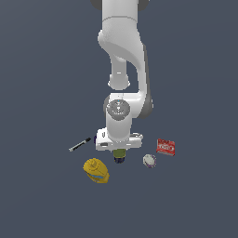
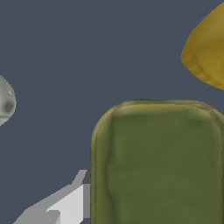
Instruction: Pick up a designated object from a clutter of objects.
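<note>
Dark slate floor (image 1: pixel 42 195) runs flat and bare under the clutter. Above it the white arm (image 1: pixel 124 56) reaches straight down, its gripper (image 1: pixel 119 151) low over the green container (image 1: pixel 120 155), which shows just beneath the hand with its navy end toward the floor. In the wrist view the container (image 2: pixel 159 164) fills much of the frame, and one grey finger (image 2: pixel 65 203) lies right beside its wall. Whether the jaws press on it cannot be told. Near it lie the yellow mustard bottle, whitish ball (image 1: pixel 149 160), red box (image 1: pixel 165 147) and black marker (image 1: pixel 80 144).
</note>
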Controlling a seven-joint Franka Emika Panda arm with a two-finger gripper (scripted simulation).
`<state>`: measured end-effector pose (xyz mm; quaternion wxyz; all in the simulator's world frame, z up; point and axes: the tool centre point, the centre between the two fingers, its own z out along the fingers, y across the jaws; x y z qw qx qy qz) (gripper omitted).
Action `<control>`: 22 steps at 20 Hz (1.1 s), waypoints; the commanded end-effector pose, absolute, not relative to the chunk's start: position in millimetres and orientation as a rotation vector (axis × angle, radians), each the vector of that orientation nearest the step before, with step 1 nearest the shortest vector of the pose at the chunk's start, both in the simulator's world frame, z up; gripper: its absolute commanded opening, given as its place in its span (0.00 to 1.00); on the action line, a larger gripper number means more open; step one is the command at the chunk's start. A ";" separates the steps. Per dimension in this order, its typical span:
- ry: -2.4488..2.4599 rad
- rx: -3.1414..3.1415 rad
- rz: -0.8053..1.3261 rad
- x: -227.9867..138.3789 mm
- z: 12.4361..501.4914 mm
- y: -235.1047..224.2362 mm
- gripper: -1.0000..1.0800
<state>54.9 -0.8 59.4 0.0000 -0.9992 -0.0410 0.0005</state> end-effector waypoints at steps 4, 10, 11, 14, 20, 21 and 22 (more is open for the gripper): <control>-0.129 -3.139 0.001 54.7 62.0 -0.7 0.00; -0.129 -3.139 0.001 53.4 82.5 -0.6 0.00; -0.129 -3.139 0.001 53.0 88.1 -0.6 0.00; -0.129 -3.139 0.001 51.7 108.5 -0.5 0.00; -0.129 -3.139 0.001 48.2 164.7 -0.2 0.00; -0.129 -3.139 0.001 47.6 175.8 -0.1 0.00; -0.129 -3.139 0.001 47.0 187.4 -0.1 0.00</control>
